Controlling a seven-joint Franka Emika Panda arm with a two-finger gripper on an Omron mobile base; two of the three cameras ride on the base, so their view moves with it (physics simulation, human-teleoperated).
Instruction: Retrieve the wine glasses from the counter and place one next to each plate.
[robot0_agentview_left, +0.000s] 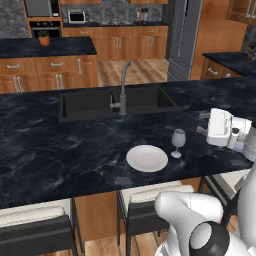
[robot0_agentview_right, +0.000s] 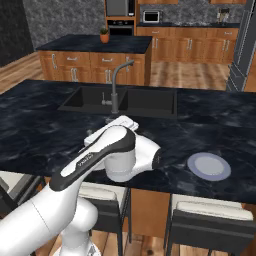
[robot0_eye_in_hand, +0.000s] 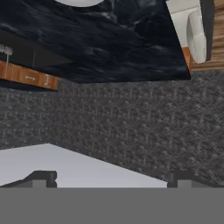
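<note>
- Near the counter's front edge, a white plate lies with one glass upright just beside it.
- Gripper, right of the glass and apart from it, has its fingers spread, holding nothing.
- Farther along the front edge lies a grey plate.
- Behind: sink, faucet.

Wine glass upright on black counter, just right of white plate; bluish-grey plate flat near counter's front edge, right of the arm.

wine glass upright | just right of white plate | counter
</note>
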